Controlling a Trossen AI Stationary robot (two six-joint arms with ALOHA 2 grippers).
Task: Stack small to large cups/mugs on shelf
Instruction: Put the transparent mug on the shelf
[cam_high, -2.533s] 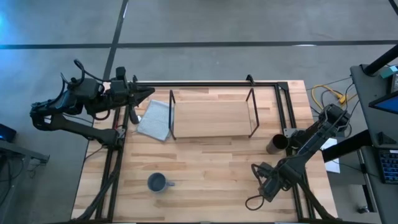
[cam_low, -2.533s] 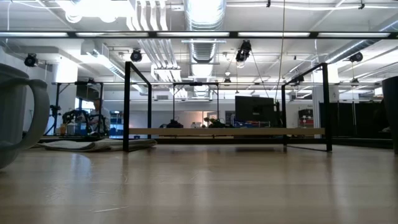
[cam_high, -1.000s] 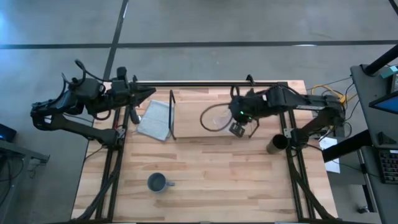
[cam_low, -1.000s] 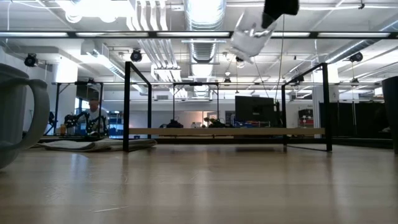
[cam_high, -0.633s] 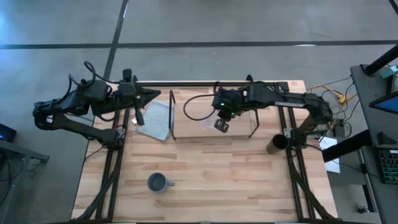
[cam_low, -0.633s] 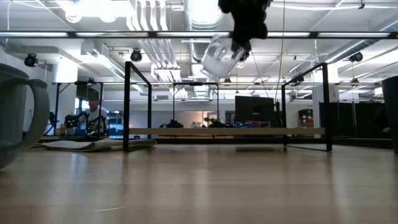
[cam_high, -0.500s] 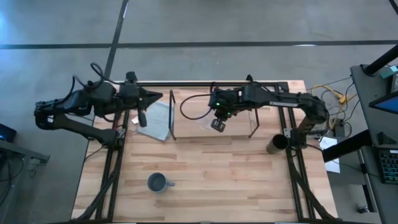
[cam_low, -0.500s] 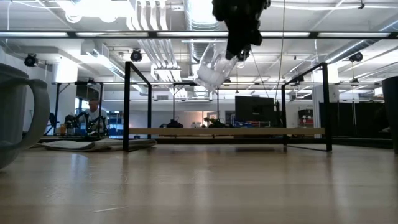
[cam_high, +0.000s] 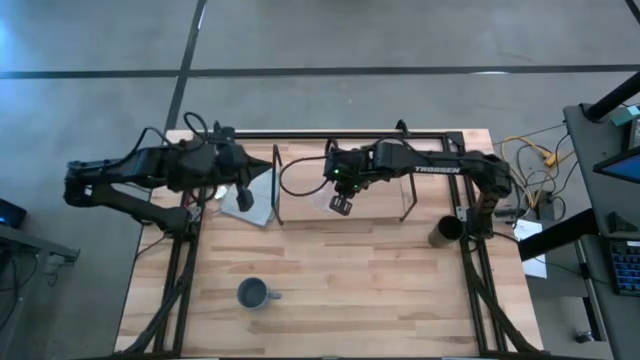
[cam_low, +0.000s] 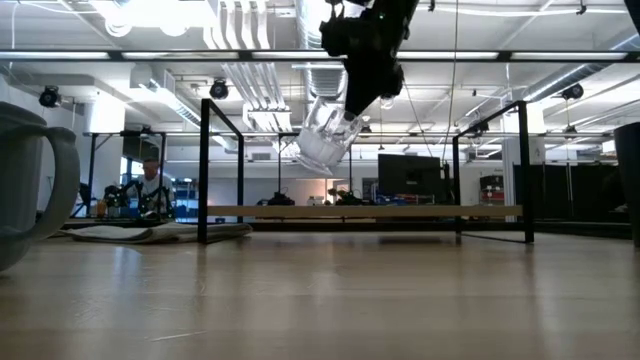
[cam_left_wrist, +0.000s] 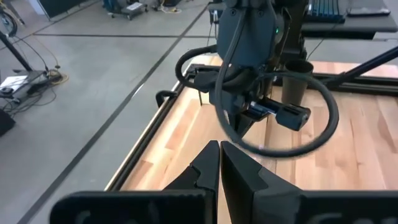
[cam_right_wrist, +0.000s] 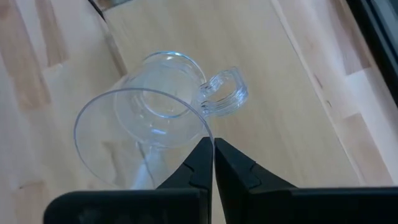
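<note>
While my right gripper (cam_right_wrist: 213, 163) has carried the clear cup (cam_low: 322, 145), pinched by its rim, leftward over the shelf (cam_high: 300, 195), lowering comes next; my left gripper (cam_left_wrist: 219, 167), fingers closed, has advanced over the cloth (cam_high: 256, 192).

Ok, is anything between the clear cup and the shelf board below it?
Nothing visible. The right hand holds the clear cup tilted in the air above the shelf; the board under it looks bare, and the black end frames stand off to the sides.
</note>
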